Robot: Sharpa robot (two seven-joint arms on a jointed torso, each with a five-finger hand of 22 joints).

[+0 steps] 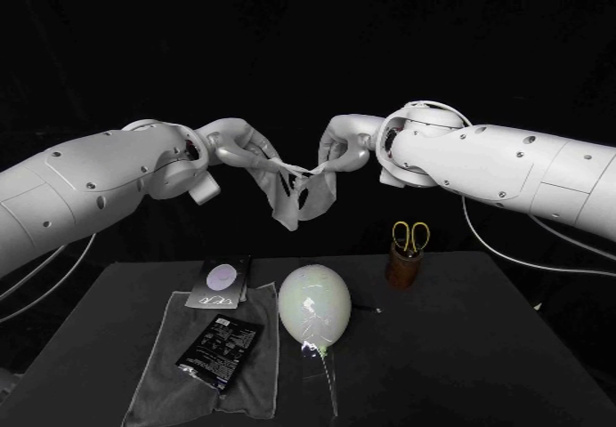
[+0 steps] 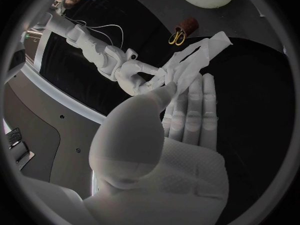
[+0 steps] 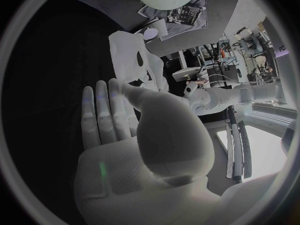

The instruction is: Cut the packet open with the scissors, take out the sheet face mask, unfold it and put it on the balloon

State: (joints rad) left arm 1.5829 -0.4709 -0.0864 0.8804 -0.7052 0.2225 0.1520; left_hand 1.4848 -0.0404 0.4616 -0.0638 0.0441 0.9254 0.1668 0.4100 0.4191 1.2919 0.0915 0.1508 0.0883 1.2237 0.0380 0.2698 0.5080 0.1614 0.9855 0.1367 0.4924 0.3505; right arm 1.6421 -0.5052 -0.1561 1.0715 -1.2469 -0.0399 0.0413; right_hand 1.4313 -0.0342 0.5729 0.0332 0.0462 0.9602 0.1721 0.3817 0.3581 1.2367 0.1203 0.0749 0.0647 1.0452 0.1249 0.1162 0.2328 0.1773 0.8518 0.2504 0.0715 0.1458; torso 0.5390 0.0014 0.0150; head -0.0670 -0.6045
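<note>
Left hand point(image 1: 244, 148), right hand point(image 1: 343, 148) pinch mask point(image 1: 303, 197) aloft.

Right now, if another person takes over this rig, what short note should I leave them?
Left hand and right hand: both hold the sheet mask in the air between them, not yet spread flat.
Balloon lies on the table; scissors stand in their holder; packet lies on the grey cloth.
Done: mask is out of the packet.
Left: finish unfolding, put it on the balloon.
</note>
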